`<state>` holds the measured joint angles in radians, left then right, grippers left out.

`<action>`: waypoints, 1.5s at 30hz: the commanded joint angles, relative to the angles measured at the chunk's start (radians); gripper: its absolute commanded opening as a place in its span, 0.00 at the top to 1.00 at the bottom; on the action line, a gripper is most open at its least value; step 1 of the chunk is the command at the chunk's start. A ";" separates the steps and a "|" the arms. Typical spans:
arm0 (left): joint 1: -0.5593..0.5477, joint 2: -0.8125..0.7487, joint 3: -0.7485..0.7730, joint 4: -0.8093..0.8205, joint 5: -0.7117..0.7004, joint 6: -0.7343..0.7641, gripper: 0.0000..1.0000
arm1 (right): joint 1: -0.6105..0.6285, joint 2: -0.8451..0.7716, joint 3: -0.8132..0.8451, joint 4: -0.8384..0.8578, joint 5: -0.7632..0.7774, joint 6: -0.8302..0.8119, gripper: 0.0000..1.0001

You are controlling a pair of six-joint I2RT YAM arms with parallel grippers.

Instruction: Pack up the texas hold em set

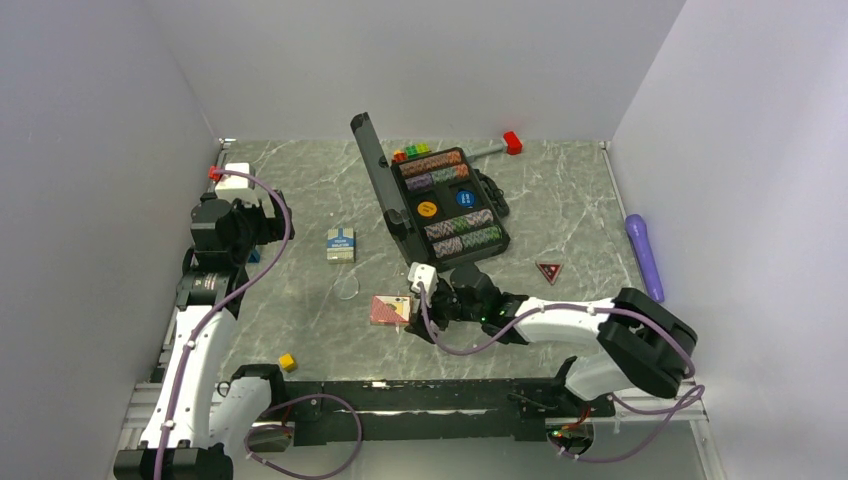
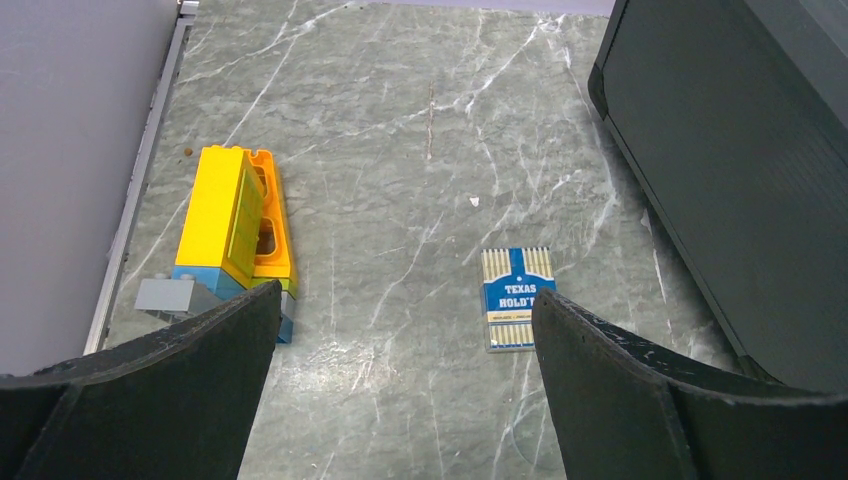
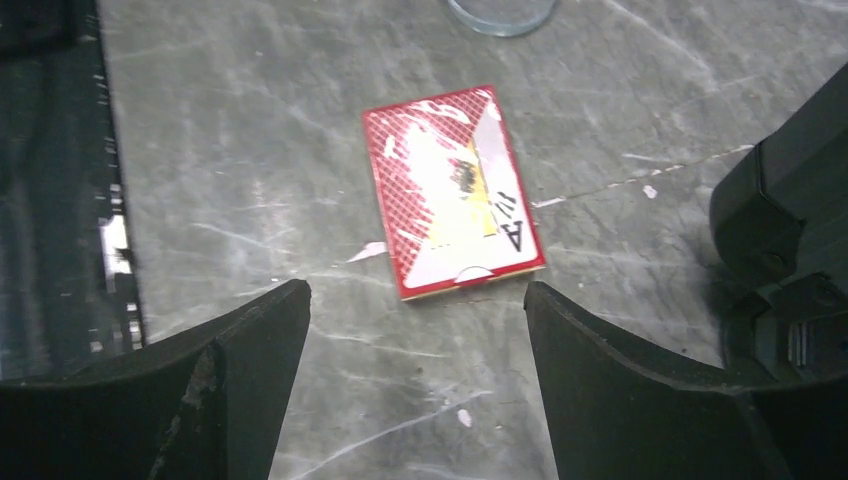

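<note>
- The black case (image 1: 372, 160) stands open at the back middle of the worktop (image 1: 570, 210), with rows of chips (image 1: 462, 232) lying in its tray.
- The right end effector (image 3: 415, 300) is spread wide and grips nothing. The red card deck (image 3: 452, 192) lies flat on the worktop just ahead of its fingers.
- The left end effector (image 2: 405, 315) gapes fully and is empty. The blue card deck (image 2: 517, 298) lies ahead of it, left of the case.
- A triangular marker (image 1: 548, 270) lies on the worktop right of the case.
</note>
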<state>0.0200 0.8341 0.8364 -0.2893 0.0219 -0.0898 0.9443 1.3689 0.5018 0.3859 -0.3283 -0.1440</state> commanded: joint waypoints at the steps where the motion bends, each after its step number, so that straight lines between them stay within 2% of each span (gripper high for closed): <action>1: 0.002 -0.022 -0.004 0.043 0.016 0.002 0.01 | 0.004 0.052 -0.015 0.190 0.077 -0.097 0.16; 13: 0.002 -0.029 0.000 0.040 0.016 0.003 0.01 | 0.001 0.227 0.044 0.226 0.087 -0.144 0.12; 14: 0.002 -0.029 0.000 0.040 0.015 0.002 0.01 | 0.001 0.235 0.047 0.224 0.088 -0.142 0.07; 15: 0.002 -0.029 0.000 0.041 0.016 0.002 0.01 | 0.001 0.245 0.052 0.225 0.085 -0.143 0.06; 26: 0.002 -0.027 0.000 0.039 0.012 0.004 0.01 | -0.023 0.342 0.110 0.174 -0.011 -0.132 0.09; 31: 0.002 -0.029 0.000 0.039 0.011 0.004 0.01 | -0.026 0.344 0.115 0.130 -0.056 -0.107 0.18; 33: 0.002 -0.029 0.001 0.039 0.012 0.003 0.01 | -0.025 0.354 0.116 0.117 -0.060 -0.095 0.24; 39: 0.001 -0.029 0.001 0.041 0.013 0.002 0.01 | -0.025 0.360 0.115 0.113 -0.085 -0.066 0.46; 43: 0.002 -0.032 0.001 0.040 0.012 0.002 0.01 | -0.025 0.336 0.117 0.077 -0.099 -0.038 0.66; 45: 0.002 -0.032 0.000 0.039 0.012 0.001 0.01 | -0.024 0.317 0.110 0.070 -0.093 -0.001 0.72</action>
<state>0.0204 0.8215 0.8352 -0.2893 0.0288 -0.0898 0.9169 1.7084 0.6071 0.5255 -0.3714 -0.2214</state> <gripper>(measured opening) 0.994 0.713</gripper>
